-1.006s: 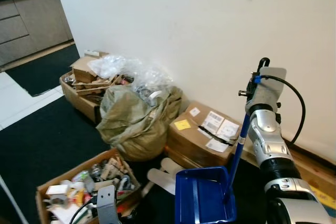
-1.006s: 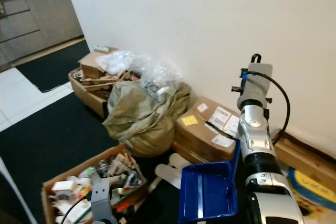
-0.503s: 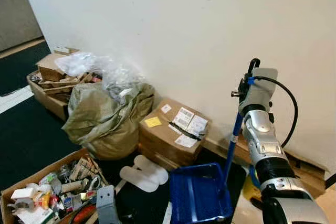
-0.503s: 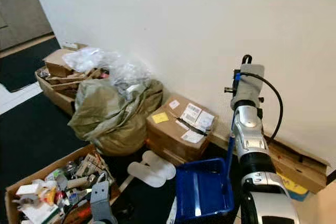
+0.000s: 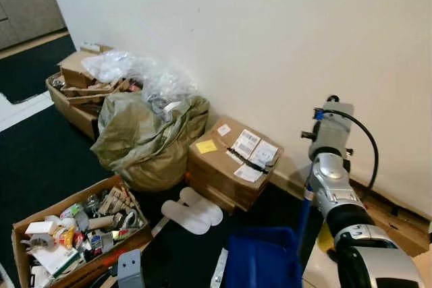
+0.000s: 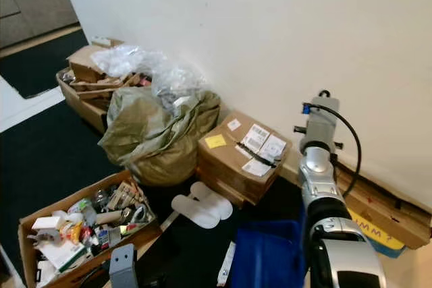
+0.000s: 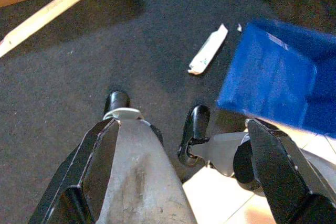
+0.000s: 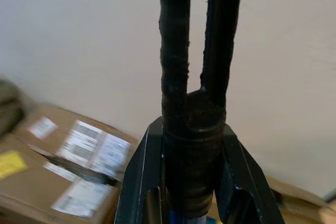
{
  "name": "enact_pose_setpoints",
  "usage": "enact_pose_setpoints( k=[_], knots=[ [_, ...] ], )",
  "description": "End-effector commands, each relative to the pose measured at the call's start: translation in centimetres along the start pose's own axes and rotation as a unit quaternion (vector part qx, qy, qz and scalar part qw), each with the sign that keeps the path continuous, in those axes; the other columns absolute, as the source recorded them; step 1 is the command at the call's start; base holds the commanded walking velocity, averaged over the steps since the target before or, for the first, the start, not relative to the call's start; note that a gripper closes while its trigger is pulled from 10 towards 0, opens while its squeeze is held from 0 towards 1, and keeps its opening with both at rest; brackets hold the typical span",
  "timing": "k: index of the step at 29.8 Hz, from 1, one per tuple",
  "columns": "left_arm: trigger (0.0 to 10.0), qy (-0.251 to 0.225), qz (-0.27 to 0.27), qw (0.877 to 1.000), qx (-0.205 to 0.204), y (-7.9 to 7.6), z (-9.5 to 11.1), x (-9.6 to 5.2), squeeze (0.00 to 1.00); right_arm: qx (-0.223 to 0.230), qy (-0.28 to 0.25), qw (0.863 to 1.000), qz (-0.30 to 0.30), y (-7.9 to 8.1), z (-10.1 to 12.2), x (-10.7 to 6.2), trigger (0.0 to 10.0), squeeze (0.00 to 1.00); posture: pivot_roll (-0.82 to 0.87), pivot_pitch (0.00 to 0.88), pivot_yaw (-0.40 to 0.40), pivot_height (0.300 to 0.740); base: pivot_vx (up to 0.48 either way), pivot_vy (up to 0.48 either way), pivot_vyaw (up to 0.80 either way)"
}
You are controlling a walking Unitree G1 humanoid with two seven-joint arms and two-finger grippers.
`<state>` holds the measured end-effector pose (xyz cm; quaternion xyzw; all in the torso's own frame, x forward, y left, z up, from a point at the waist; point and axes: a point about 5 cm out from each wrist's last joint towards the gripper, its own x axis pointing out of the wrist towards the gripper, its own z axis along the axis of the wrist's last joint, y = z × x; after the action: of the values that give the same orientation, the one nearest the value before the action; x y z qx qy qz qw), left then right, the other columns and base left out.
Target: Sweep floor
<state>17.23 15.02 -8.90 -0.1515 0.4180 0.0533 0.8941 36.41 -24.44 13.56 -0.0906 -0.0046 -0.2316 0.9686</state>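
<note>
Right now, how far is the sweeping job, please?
Early stage. In hand: the right gripper is shut on the handle of the blue dustpan, which sits low over the dark floor. Left: a white wrapper lies beside the dustpan, unswept, and the dustpan looks empty. The left gripper holds nothing.

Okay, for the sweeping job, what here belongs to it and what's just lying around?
For the job: blue dustpan and its blue handle, held upright in the right end effector.

Lying about: olive bag, labelled cardboard box, box of odds and ends, white slippers.
</note>
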Motion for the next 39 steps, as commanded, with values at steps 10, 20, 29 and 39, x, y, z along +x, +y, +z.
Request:
enact_pose_setpoints(
  k=[10,20,29,39],
  knots=[
    [10.0,0.005,-0.004,1.0,0.029,1.2,-1.5,-0.8,0.0,0.007,-0.05,0.997,-0.064,-3.0,-0.1,0.0,10.0,0.0,0.03,0.2,0.008,0.74,0.0,0.0,0.0],
    [10.0,-0.029,0.008,0.999,0.044,6.1,0.6,-1.7,0.0,0.004,-0.066,0.995,-0.071,-3.0,-0.7,-0.5,10.0,0.0,0.07,0.256,0.043,0.74,0.0,0.0,0.0],
    [10.0,-0.055,0.011,0.997,0.054,9.7,2.4,-2.8,0.0,-0.027,-0.084,0.994,-0.062,-3.0,-1.2,-1.0,10.0,0.0,0.1,0.29,0.065,0.74,0.0,0.0,0.0],
    [10.0,-0.067,0.018,0.995,0.07,11.2,2.8,-3.6,0.0,-0.008,-0.11,0.992,-0.056,-2.5,-0.8,-1.3,10.0,0.0,0.15,0.316,0.091,0.74,0.0,0.0,0.0]
  ],
)
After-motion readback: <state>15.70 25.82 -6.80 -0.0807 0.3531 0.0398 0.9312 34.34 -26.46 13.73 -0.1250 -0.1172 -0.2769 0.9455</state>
